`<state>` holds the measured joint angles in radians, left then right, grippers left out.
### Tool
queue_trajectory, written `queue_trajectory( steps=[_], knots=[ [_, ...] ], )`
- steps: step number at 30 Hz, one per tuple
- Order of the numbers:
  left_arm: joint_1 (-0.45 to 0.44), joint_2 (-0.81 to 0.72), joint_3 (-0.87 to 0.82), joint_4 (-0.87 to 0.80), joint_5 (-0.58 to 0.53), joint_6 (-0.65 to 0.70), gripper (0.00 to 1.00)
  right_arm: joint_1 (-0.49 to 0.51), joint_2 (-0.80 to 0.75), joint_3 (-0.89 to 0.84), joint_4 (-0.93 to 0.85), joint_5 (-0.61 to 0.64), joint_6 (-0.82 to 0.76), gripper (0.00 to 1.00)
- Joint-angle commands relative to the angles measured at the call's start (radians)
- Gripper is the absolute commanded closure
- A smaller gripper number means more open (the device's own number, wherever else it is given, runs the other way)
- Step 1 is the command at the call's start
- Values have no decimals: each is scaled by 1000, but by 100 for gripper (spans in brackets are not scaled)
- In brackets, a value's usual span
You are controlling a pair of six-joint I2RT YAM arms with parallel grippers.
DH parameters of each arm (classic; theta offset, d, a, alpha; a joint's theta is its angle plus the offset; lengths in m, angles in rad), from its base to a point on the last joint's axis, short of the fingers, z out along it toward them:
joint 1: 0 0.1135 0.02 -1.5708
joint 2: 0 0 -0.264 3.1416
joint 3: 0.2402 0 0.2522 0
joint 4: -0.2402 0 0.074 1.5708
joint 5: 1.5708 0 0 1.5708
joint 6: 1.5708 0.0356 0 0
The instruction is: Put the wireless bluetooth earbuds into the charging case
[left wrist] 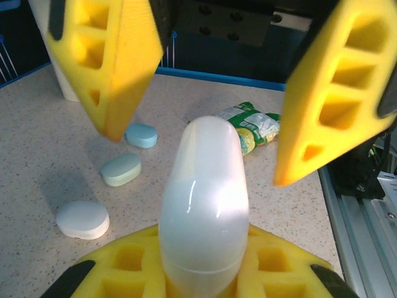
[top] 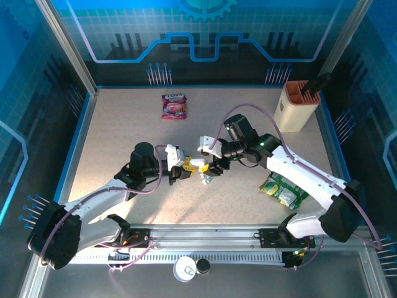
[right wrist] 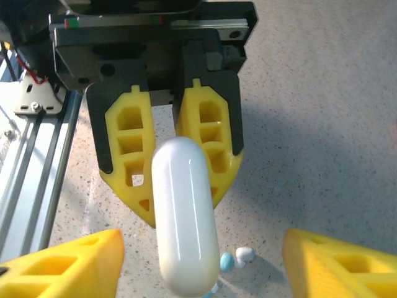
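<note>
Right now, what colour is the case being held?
The case is shiny white, clearest in the right wrist view.

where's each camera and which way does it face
top external: above and behind the robot, looking down at the table; left arm, right arm show
left wrist: rides its arm, faces the right gripper; own fingers clamp the white case
right wrist: rides its arm, faces the left gripper; own fingers open
shared by wrist views: the case

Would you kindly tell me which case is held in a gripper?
The tall white case, clamped in the left gripper; the blue case, green case and flat white case lie on the table.
</note>
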<state>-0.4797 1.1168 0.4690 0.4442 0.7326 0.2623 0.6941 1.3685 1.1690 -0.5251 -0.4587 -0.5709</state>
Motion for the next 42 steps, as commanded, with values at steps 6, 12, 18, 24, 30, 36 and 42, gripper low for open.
queue_trajectory(
  steps=[6, 12, 18, 24, 30, 36, 42],
  knots=[
    [6, -30, 12, -17, 10, 29, 84, 9, 34, 43, -10, -85, -24, 85],
    [6, -52, -39, 80, -77, 11, 18, -5, 32, -3, 74, -68, 35, 88],
    [6, -104, -125, 184, -269, -13, 1, -100, 75, -106, 398, 49, 381, 87],
    [6, -187, -195, 157, -432, -8, 1, -166, 253, -98, 595, 119, 777, 87],
    [7, -235, -215, 105, -476, -6, 1, -159, 477, -8, 681, 107, 1108, 87],
    [6, -277, -229, 63, -490, -9, 1, -133, 666, 109, 694, 91, 1214, 88],
    [6, -289, -230, 30, -534, -40, 1, -135, 732, 160, 682, 90, 1212, 74]
  ],
)
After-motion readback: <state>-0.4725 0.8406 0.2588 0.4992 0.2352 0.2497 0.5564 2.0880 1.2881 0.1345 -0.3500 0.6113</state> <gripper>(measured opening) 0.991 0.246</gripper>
